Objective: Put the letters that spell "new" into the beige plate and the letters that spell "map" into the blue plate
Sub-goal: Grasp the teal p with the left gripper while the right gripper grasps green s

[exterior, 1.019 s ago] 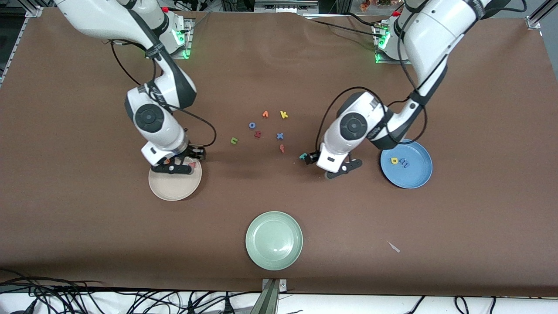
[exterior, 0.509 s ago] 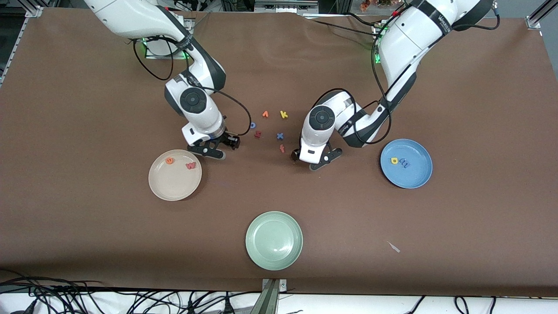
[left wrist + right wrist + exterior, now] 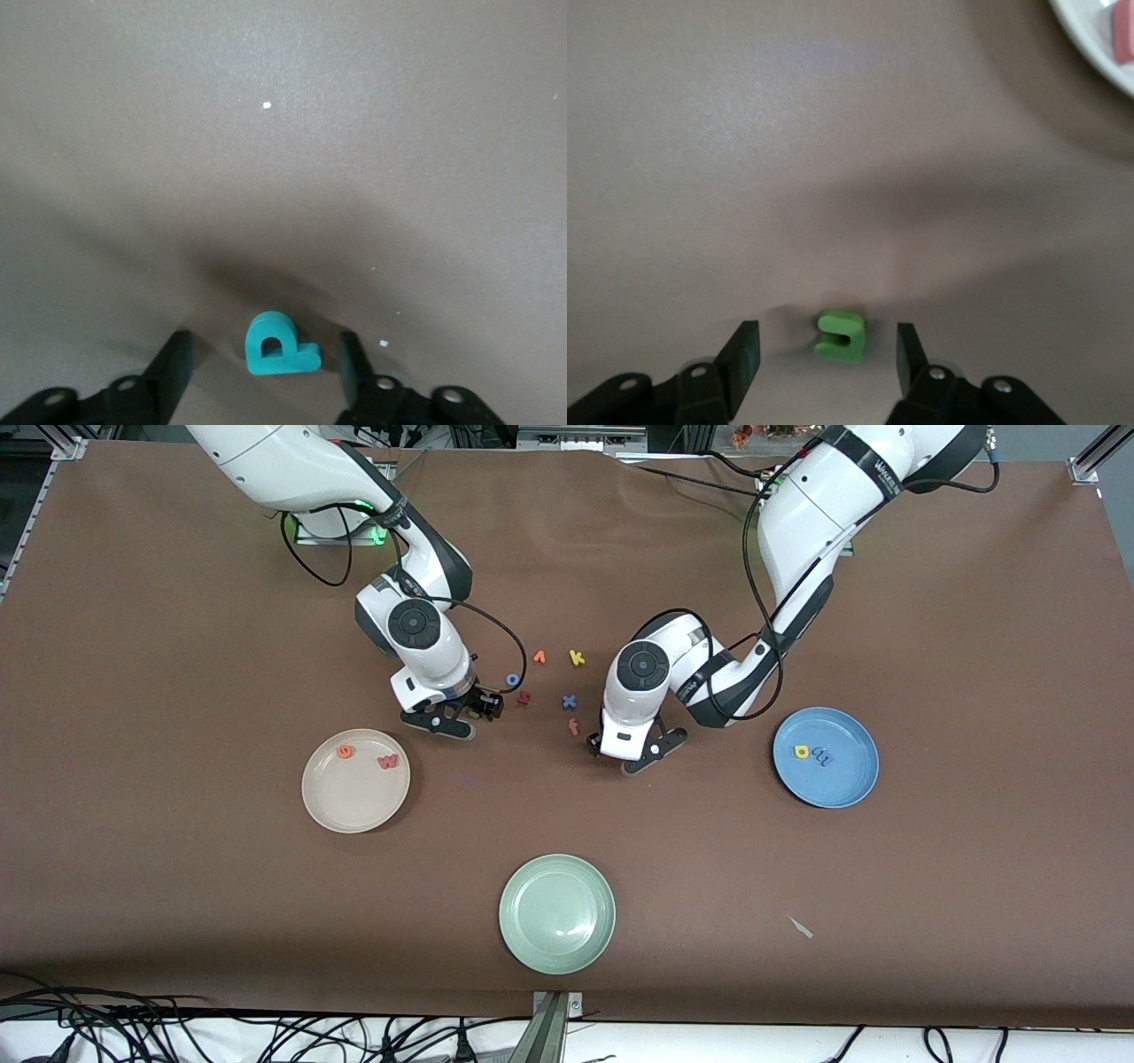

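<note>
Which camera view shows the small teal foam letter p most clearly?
The left wrist view: the small teal foam letter p lies unobstructed on the brown table between the left gripper's open fingers. In the front view the left arm hides it. The right wrist view does not show it.

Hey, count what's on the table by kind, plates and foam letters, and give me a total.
Plates: 3, beige plate, blue plate, green plate
Foam letters: 12, counting green n and teal p
Total: 15
</note>
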Tool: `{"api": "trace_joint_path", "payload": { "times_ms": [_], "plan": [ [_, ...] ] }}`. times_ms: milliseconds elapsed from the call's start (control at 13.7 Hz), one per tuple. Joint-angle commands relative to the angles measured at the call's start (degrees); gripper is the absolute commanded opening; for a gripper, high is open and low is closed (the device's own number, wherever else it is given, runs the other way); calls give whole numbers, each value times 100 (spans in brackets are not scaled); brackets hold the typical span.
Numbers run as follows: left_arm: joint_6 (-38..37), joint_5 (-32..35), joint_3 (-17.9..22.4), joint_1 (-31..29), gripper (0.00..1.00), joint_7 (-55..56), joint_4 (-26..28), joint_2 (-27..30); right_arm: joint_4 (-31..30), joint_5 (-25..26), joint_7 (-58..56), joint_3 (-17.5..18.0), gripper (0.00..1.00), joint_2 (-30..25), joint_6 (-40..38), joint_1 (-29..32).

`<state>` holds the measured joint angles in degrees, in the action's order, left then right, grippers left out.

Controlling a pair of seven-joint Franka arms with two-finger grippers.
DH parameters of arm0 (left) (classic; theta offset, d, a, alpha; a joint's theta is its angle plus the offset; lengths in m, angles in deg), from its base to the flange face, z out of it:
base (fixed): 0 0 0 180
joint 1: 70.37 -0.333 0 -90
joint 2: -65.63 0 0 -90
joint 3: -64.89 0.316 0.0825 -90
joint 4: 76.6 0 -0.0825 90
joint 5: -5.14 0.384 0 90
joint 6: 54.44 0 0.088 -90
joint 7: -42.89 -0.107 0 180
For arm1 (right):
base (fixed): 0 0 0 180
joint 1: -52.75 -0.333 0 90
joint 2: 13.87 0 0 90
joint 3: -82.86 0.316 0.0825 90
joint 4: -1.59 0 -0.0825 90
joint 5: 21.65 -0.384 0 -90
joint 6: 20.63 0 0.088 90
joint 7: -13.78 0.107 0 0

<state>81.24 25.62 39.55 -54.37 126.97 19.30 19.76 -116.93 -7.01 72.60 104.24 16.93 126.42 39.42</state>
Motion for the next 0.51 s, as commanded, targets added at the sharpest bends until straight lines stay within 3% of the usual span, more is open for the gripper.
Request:
{"api": "trace_joint_path", "payload": {
  "times_ms": [0,146,364,437],
  "plan": [
    [-41,185,73,88,57,143,-151,-98,-188,215,130,-11,67,32,306,-3],
    [-41,185,65,88,48,143,-151,-98,-303,241,130,-11,60,41,438,-3],
    [-41,194,74,88,38,143,-151,-98,-312,250,112,-11,28,41,430,6],
    [-41,194,74,88,33,143,-151,-98,-312,250,86,-11,22,32,430,6]
  ]
}}
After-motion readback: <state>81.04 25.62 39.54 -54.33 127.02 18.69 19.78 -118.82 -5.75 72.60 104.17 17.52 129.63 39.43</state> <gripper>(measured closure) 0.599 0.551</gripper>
